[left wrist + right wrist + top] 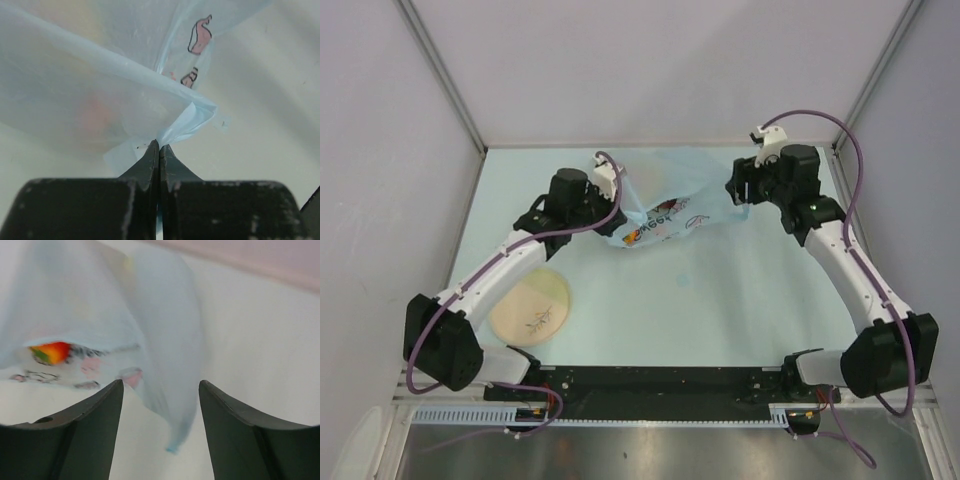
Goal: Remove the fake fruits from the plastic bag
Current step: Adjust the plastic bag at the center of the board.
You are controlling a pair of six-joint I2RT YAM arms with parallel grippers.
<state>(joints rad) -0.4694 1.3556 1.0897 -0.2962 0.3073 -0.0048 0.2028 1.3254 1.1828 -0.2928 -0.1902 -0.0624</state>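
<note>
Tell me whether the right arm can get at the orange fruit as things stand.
Probably not yet: the right gripper is open, but the orange fruit seems to sit inside the bag, off to one side, with a plastic fold in front.

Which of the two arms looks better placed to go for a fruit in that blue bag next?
Probably the right: the right hand is open and empty, facing the plastic bag with an orange fruit visible in it. The left hand is shut on the bag's edge, holding it.
</note>
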